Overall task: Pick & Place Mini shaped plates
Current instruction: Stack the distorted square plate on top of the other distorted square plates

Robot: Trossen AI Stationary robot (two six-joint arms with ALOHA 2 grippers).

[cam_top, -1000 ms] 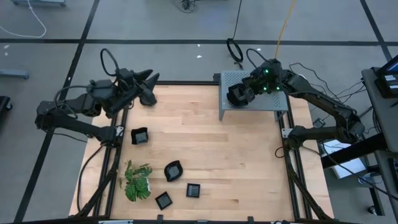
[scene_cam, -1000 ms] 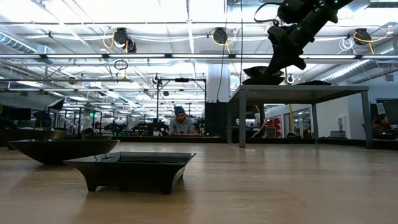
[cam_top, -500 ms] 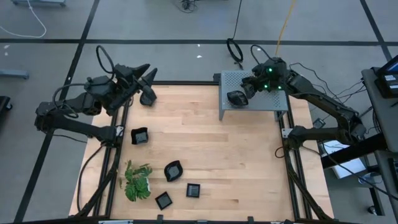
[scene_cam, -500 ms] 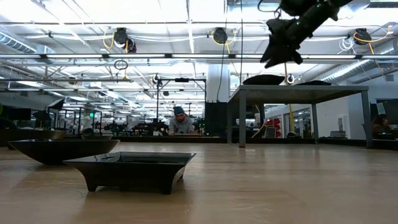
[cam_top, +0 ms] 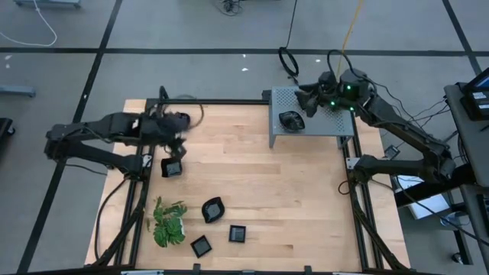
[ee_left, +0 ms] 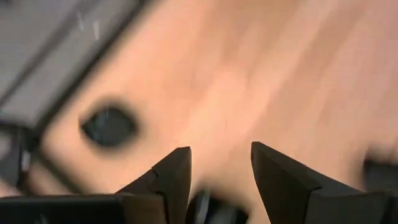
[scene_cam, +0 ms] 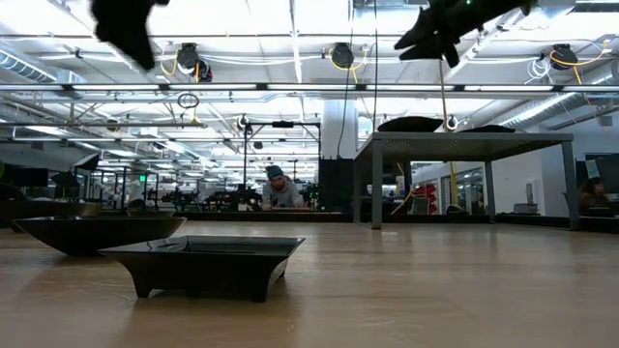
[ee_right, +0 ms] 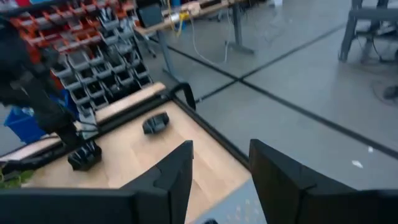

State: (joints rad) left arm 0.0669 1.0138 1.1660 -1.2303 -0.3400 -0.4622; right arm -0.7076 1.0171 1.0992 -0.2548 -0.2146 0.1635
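Left gripper (cam_top: 177, 127) hovers over the table's (cam_top: 252, 183) far-left part, fingers (ee_left: 171, 177) parted, holding nothing. Nearest plate (cam_top: 172, 166), a squarish one, lies just below and toward the near edge from the fingers, so the left arm is the closer one for it. Round plate (cam_top: 212, 209) and two small square plates (cam_top: 238, 234) (cam_top: 201, 246) sit farther off toward the near edge, beside the plant (cam_top: 168, 223). Right gripper (cam_top: 306, 95) is above the grey stand (cam_top: 312, 118), fingers (ee_right: 174, 174) released; a placed plate (cam_top: 291, 120) rests on the stand just beneath them.
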